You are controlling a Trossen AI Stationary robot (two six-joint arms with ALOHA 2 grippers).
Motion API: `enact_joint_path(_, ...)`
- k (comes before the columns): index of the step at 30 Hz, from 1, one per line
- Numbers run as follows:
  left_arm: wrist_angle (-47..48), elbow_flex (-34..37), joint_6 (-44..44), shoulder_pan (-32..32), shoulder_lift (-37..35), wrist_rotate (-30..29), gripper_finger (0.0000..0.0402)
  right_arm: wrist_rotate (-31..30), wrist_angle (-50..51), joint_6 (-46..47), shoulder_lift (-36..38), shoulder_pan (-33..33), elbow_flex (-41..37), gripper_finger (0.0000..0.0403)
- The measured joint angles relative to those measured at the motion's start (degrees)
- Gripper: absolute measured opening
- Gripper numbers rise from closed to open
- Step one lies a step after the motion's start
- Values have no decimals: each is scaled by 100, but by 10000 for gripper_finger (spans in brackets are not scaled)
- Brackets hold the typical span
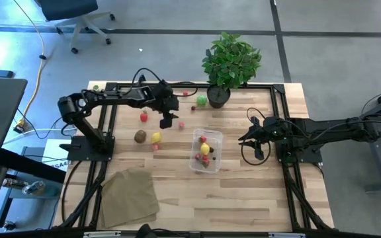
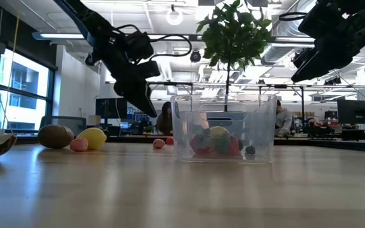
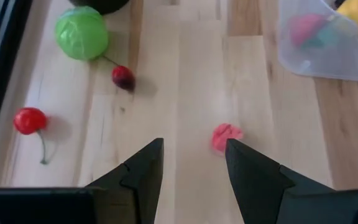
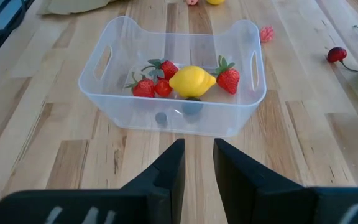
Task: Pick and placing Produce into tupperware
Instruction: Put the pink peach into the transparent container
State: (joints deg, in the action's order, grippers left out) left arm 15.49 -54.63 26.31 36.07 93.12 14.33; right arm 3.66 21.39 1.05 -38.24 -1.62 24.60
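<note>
The tupperware (image 1: 206, 151) sits near the middle of the bench (image 1: 243, 198). It is a clear tub with no lid. Inside it are a yellow lemon (image 4: 192, 81), some red strawberries (image 4: 227, 78) and a few small dark bits.

More produce lies on the bench on the left-arm side of the tupperware. A little pink piece (image 3: 227, 137) lies close to the tub. Farther from the tub are a green ball (image 3: 81, 32), a dark cherry (image 3: 123, 77) and a red cherry (image 3: 30, 121). A brown fruit (image 1: 139, 136) and a yellow fruit (image 1: 156, 137) lie there too.

The left gripper (image 3: 191, 163) hangs over the pink piece. Its jaws are spread and hold nothing. The pink piece sits just past the jaw tips, close to one of them.

The right gripper (image 4: 197, 163) waits on the other side of the tupperware. Its jaws are a little apart and hold nothing.

The pink piece looks very small and light, so it may slide or roll away if one jaw bumps it first. It seems best to put one jaw on each side of it and squeeze softly across its middle. The cherries have thin stems, so the round part is likely the better place to hold.
</note>
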Motion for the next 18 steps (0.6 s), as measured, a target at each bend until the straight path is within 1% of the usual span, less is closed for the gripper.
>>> enact_joint_path(3,-100,1,89,-8,42,6,163,0,0,-1,2,-1,0,73)
enact_joint_path(6,-285,-1,70,-9,225,146,163,-2,-2,-1,2,-1,0,73)
enact_joint_path(11,-589,-2,47,-9,589,172,163,0,0,-1,0,1,1,73)
enact_joint_path(15,-593,-2,46,-7,760,199,163,0,0,0,1,1,2,73)
enact_joint_path(18,-605,-2,43,-14,841,332,163,0,0,0,0,1,2,73)
